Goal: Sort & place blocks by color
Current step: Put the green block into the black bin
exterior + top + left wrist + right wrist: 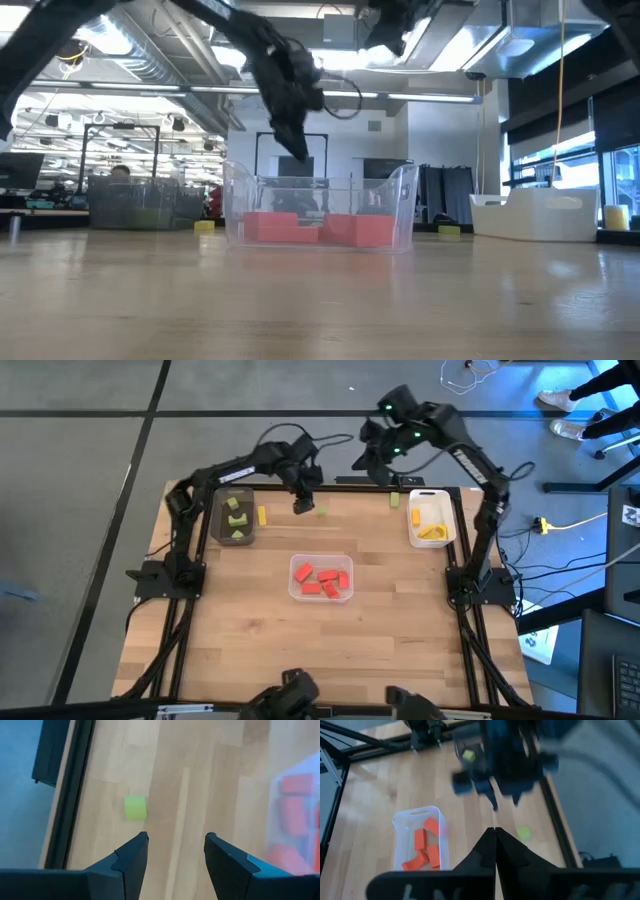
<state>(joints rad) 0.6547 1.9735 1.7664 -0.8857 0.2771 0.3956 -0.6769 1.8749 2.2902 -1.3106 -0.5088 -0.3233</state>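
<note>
Beside left gripper (175, 851) (jaws apart, empty): light green block (135, 807).

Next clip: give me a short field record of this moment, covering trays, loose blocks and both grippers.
clear tray: middle of table, red blocks inside
dark grey tray: far left, green blocks inside
white tray: far right, yellow blocks inside
loose blocks: two green blocks and yellow block near the table's far edge
left gripper: open, empty, above the table near a green block
right gripper: shut, empty, raised over the far edge
</note>
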